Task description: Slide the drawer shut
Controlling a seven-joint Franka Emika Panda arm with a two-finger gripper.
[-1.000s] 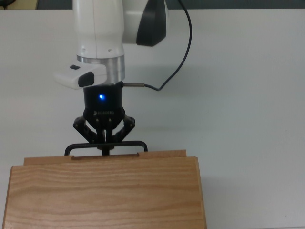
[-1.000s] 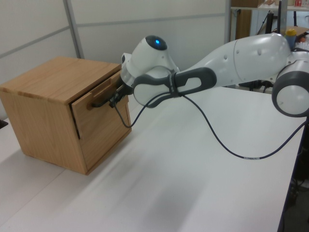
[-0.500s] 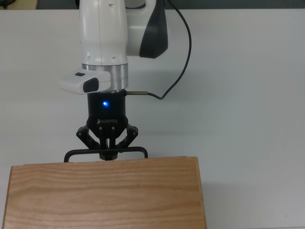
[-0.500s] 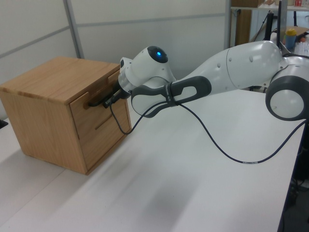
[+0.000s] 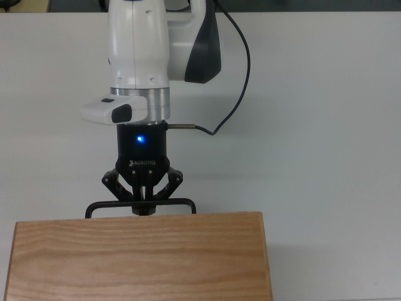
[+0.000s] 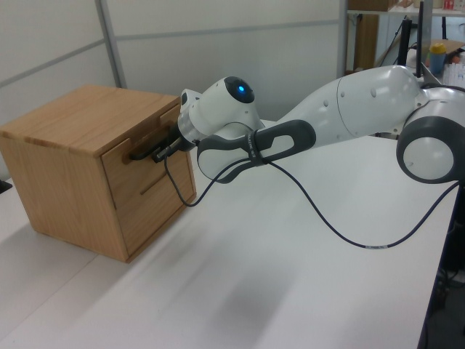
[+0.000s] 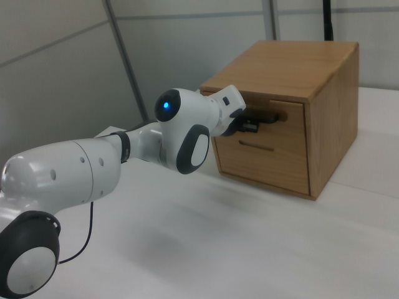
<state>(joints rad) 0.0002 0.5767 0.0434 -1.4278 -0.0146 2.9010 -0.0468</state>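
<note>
On the white worktop (image 5: 326, 125), in the top view, a wooden cabinet (image 5: 138, 257) fills the lower part of the picture, its grained top slab hiding all of the drawer except the thin black bar handle (image 5: 169, 202), which juts out just past the slab's upper edge. The white arm (image 5: 141, 50) comes down from the top edge, and its black claw (image 5: 145, 207) meets the handle near the middle of the bar. The claw's fingers are drawn close together at the bar, with nothing held between them. A blue light glows on the claw's body, and a black cable (image 5: 241, 69) loops off to the top view's right.

In the left view, the cabinet (image 6: 80, 167) stands at the left view's left on the worktop (image 6: 290, 291). The drawer (image 6: 145, 149) is the upper one of two fronts, and its panel sits flush with the cabinet face. The claw (image 6: 161, 149) reaches the handle (image 6: 142, 153) from the left view's right, shut at the bar. The cable (image 6: 349, 233) sags below the arm.

In the right view, the cabinet (image 7: 293, 106) stands at the right view's upper right. The drawer (image 7: 274, 128) lies fully in, level with the lower front beneath it. The claw (image 7: 249, 124) is at the handle (image 7: 268, 116), though the fingers themselves are too dark to make out here.
</note>
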